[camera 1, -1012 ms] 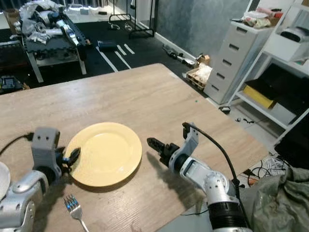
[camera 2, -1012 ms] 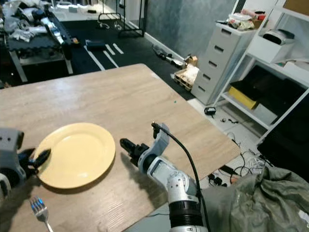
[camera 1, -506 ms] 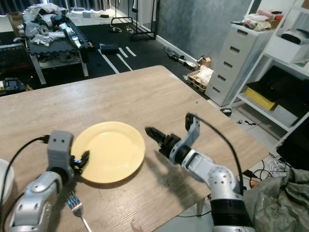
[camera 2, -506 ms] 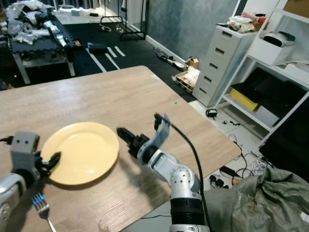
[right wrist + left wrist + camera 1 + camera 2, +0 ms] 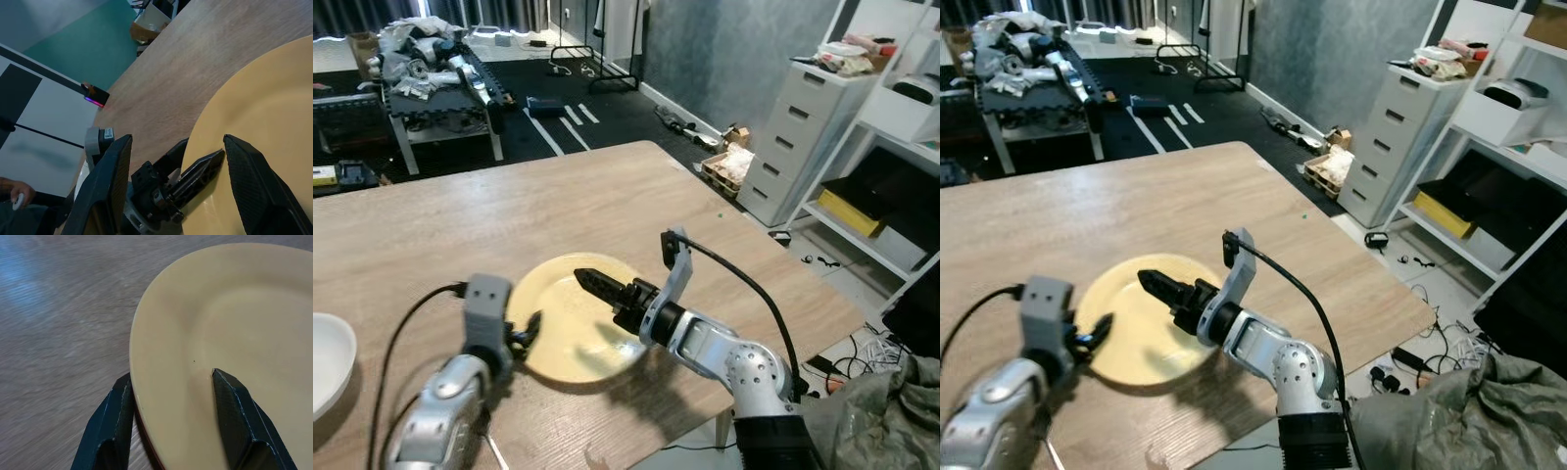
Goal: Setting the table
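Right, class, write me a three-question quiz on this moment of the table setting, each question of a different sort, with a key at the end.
1. True or false: the left gripper has one finger under the rim of the yellow plate and one on top.
2. Where is the right gripper?
A. over the plate, fingers apart
B. by the white bowl
C. off the table
3. Fill in: the white bowl sits at the table's ___ edge, on the robot's own side.

Key: 1 true; 2 A; 3 left.
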You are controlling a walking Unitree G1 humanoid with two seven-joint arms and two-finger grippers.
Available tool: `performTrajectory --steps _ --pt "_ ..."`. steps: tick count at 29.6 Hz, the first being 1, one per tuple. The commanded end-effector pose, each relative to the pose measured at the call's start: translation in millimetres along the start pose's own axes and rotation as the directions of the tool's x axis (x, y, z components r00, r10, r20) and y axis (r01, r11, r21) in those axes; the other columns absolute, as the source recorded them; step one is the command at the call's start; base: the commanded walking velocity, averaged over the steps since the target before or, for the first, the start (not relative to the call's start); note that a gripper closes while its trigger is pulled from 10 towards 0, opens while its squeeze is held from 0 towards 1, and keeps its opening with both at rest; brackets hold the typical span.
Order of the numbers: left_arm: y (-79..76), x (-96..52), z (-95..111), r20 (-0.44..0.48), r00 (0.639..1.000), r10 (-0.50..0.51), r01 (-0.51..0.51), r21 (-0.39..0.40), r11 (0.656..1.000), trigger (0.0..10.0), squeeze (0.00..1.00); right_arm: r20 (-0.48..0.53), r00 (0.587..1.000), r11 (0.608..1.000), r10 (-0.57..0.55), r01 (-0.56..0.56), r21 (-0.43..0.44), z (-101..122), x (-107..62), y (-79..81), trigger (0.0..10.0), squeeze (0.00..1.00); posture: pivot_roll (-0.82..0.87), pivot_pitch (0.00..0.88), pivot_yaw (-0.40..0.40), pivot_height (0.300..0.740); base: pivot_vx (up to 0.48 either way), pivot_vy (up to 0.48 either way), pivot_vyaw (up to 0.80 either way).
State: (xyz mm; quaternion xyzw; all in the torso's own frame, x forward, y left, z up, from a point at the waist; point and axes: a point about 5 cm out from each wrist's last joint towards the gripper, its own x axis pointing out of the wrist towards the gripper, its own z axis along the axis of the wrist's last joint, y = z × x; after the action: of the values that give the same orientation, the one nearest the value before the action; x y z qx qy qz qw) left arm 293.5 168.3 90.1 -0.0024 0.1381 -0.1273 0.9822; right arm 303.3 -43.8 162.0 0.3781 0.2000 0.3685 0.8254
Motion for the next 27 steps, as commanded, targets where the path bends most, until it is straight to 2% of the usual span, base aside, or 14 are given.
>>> performTrajectory --steps 1,6,10,11,13,16,17,22,27 --pt "-4.8 -2.0 -34.4 -0.152 0.988 -0.018 0.014 -0.027 1.0 10.0 0.0 0.007 1.0 1.0 -0.028 0.028 -0.001 1.2 -2.4 -6.5 10.0 0.0 -0.01 0.0 -0.041 0.74 0.0 0.0 0.0" --pt "-1.5 11.8 -10.4 -0.089 0.996 -0.02 0.023 0.037 0.999 10.0 0.0 0.05 0.998 0.999 -0.041 0.041 -0.007 10.0 -2.9 -8.2 10.0 0.0 -0.02 0.0 -0.032 0.74 0.0 0.0 0.0" --pt "6.5 2.0 22.3 0.032 0.999 -0.043 0.04 0.102 0.994 10.0 0.0 0.08 0.995 0.998 -0.056 0.057 -0.006 15.2 -7.5 -10.5 10.0 0.0 -0.03 0.0 -0.021 0.74 0.0 0.0 0.0" --pt "6.5 2.0 22.3 0.032 0.999 -0.043 0.04 0.102 0.994 10.0 0.0 0.08 0.995 0.998 -0.056 0.057 -0.006 15.2 -7.5 -10.5 10.0 0.0 -0.03 0.0 -0.021 0.74 0.0 0.0 0.0" --pt "10.7 -5.7 35.3 0.088 0.994 -0.056 0.044 0.133 0.99 10.0 0.0 0.086 0.994 0.998 -0.065 0.065 -0.003 15.6 -9.1 -12.8 10.0 0.0 -0.02 0.0 -0.019 0.74 0.0 0.0 0.0" --pt "12.2 -9.0 39.3 0.108 0.992 -0.06 0.044 0.145 0.989 10.0 0.0 0.087 0.994 0.998 -0.067 0.068 -0.002 15.4 -9.5 -13.6 10.0 0.0 -0.02 0.0 -0.02 0.74 0.0 0.0 0.0" --pt "14.5 -16.0 43.7 0.138 0.988 -0.062 0.038 0.169 0.985 10.0 0.0 0.084 0.994 0.998 -0.069 0.069 -0.001 14.3 -9.0 -14.3 10.0 0.0 -0.01 0.0 -0.021 0.74 0.0 0.0 0.0" --pt "17.9 -20.9 36.9 0.126 0.991 -0.039 0.015 0.186 0.982 10.0 0.0 0.081 0.995 0.998 -0.067 0.067 0.001 13.3 -7.1 -14.6 10.0 0.0 0.0 0.0 -0.025 0.74 0.0 0.0 0.0" --pt "25.0 -18.6 -3.3 -0.03 0.999 0.027 -0.021 0.183 0.983 10.0 0.0 0.083 0.995 0.998 -0.063 0.063 0.0 15.5 -4.3 -13.6 10.0 0.0 -0.01 0.0 -0.023 0.74 0.0 0.0 0.0"
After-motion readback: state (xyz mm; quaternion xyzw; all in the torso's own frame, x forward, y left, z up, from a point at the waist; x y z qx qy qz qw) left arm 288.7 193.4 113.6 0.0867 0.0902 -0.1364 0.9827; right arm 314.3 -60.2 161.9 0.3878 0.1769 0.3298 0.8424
